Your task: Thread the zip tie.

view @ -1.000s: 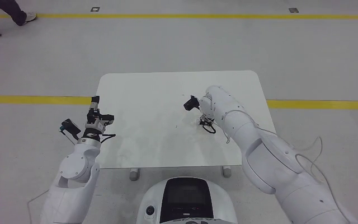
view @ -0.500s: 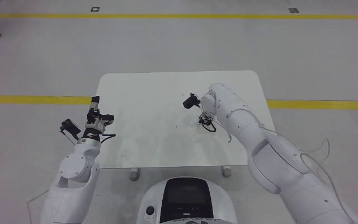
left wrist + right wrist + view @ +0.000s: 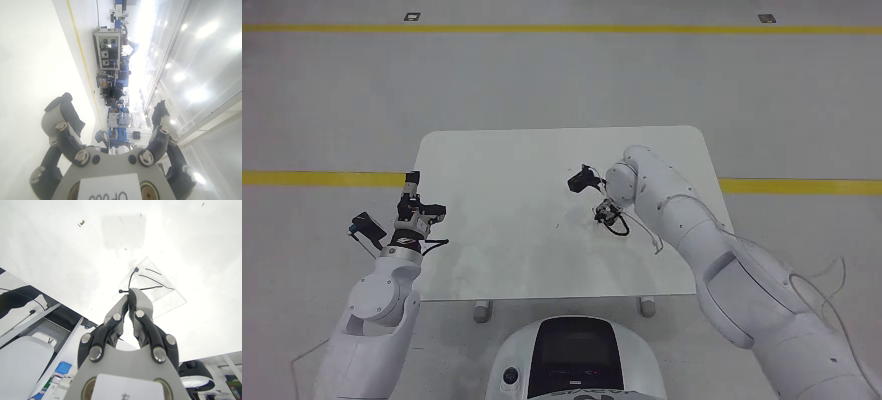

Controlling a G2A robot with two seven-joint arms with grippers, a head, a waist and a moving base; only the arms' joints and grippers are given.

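— While we log the top view: where do your claws sit?
— My right claw (image 3: 603, 212) hangs over the white table (image 3: 502, 180), a little right of centre, pointing down. My left claw (image 3: 412, 192) stands at the table's left edge, well apart from the right one, pointing toward the far side.

— Left wrist view?
— Left claw (image 3: 113, 102): fingers spread wide.

— Right wrist view?
— Right claw (image 3: 129, 294): fingers pinched together on the zip tie (image 3: 130, 280). The black strap rises out of my fingertips in a curve and ends in its square head. A short bit of strap also shows behind the pinch, in the gap between the fingers.

— And under it?
— A clear plastic sleeve (image 3: 170, 298) lies flat on the table (image 3: 56, 256), just beyond my fingertips. A second tie (image 3: 149, 287) lies crosswise there, its head poking out past the sleeve's edge. Two more black straps (image 3: 153, 271) lie on the sleeve farther on. I cannot tell whether my held tie touches the second one.
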